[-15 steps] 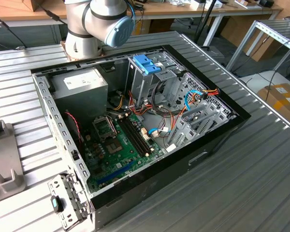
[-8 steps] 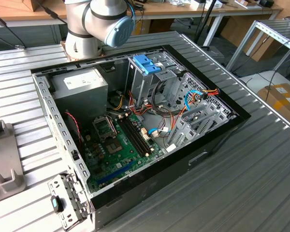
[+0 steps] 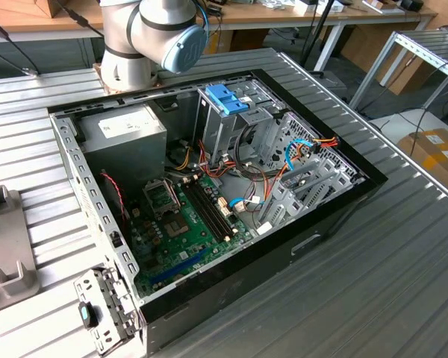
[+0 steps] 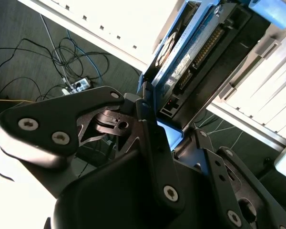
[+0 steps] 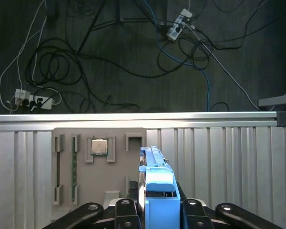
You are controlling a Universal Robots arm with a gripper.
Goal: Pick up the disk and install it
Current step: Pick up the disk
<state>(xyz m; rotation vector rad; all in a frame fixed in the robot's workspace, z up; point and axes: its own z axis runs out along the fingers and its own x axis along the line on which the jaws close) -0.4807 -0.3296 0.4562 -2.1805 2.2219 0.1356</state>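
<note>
In both wrist views my gripper is shut on the disk. The first wrist view shows the disk edge-on, with its bright blue rail rising between the black fingers. In the second wrist view the disk shows its grey metal body, dark connector edge and a blue rail end, with the gripper clamped on its lower part. It hangs lifted over the slatted table near a grey parts holder. The open computer case lies in the exterior view.
The case holds a tall metal cage topped by a blue bracket, a grey power-supply box and the motherboard. The arm's base stands behind it. A processor chip sits in the parts holder. Cables cover the floor beyond the table edge.
</note>
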